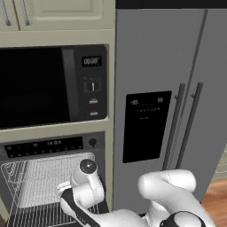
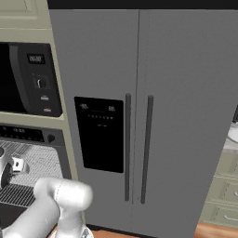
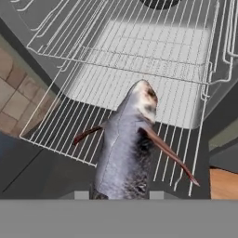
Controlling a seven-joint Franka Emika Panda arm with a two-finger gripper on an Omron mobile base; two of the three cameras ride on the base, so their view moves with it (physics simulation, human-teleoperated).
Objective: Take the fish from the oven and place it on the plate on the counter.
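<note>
Fish [image 3: 126, 148] sits nearest the hand camera, its tail end running down between the two finger tips, so the gripper [image 3: 119, 195] reads as closed on it. The body points away from the hand, head toward the oven cavity, with thin reddish fins sticking out to either side. It appears lifted clear of the wire rack [image 3: 139, 65], though whether the belly touches the wires I cannot tell.

Slipping is my main worry: the grip looks to be near the tail only, so the long body hangs forward, and a quick swing could lever it out of the fingers onto the rack or the open door below. The fins could also snag on the rack wires if the hand pulls back low.

Farther off, in the left base view, the gripper [image 1: 66, 190] hangs at the open mouth of the oven [image 1: 53, 177], below the microwave [image 1: 53, 84]. The arm is folded tight there, so a careless retreat could knock the wrist against the oven frame.

Farthest off, at the right edge of the right base view past the fridge [image 2: 144, 116], a pale round rim shows that may be the plate [image 2: 234, 132] on the counter [image 2: 229, 145]. Carrying the fish that far is a long sideways trip, which gives a weak grip plenty of time to fail.
</note>
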